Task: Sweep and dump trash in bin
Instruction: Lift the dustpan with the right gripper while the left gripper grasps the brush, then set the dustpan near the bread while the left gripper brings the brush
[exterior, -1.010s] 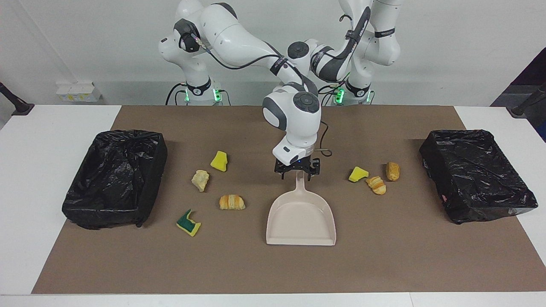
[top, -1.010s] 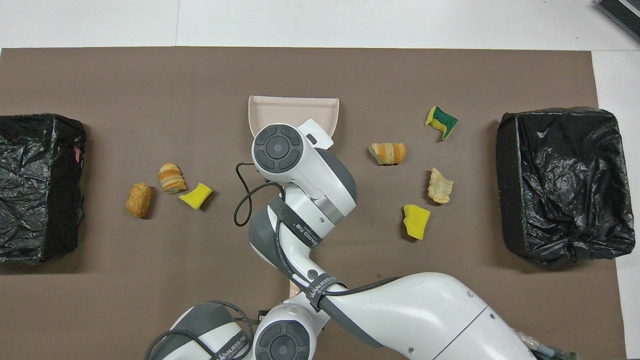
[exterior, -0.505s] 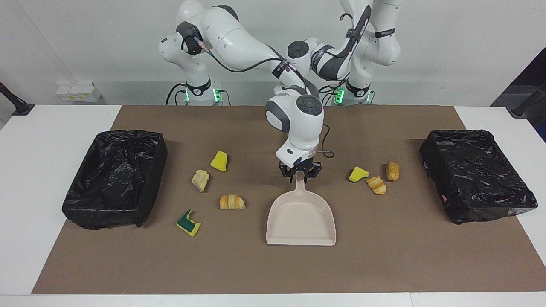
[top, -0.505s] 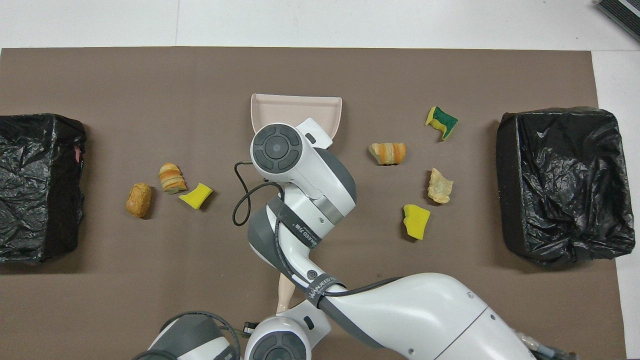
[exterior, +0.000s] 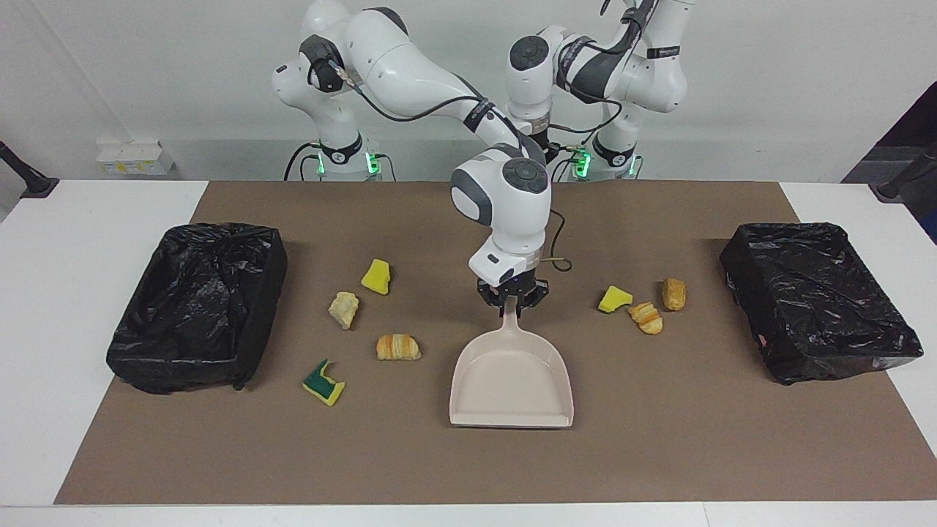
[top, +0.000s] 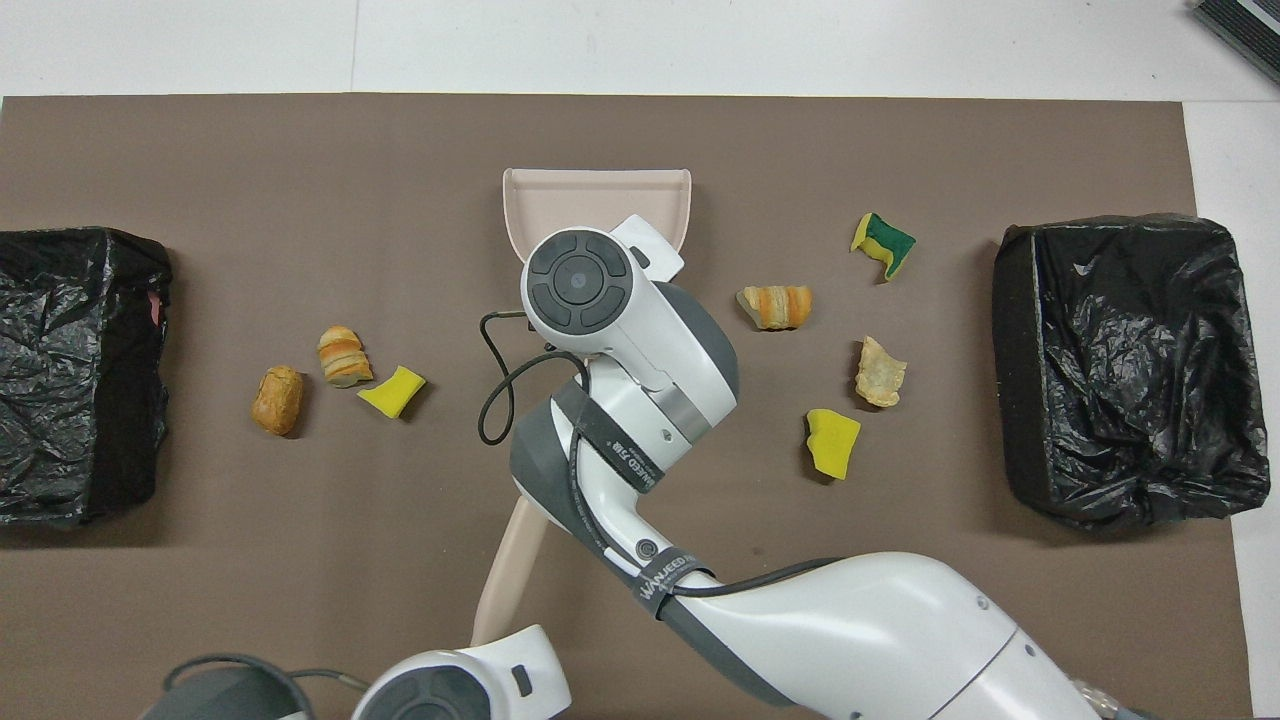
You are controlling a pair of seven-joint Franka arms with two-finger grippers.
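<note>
Right gripper [exterior: 512,300] clamped on dustpan [exterior: 512,388] handle (mid-mat); left gripper [exterior: 538,139] raised, holding a brush.

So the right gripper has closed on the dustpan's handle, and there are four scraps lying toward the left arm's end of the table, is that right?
Not quite. The right gripper is shut on the dustpan handle, but only three scraps lie toward the left arm's end: a yellow sponge bit, a croissant and a brown bread chunk. The four lie toward the right arm's end. The facing view shows this.
</note>
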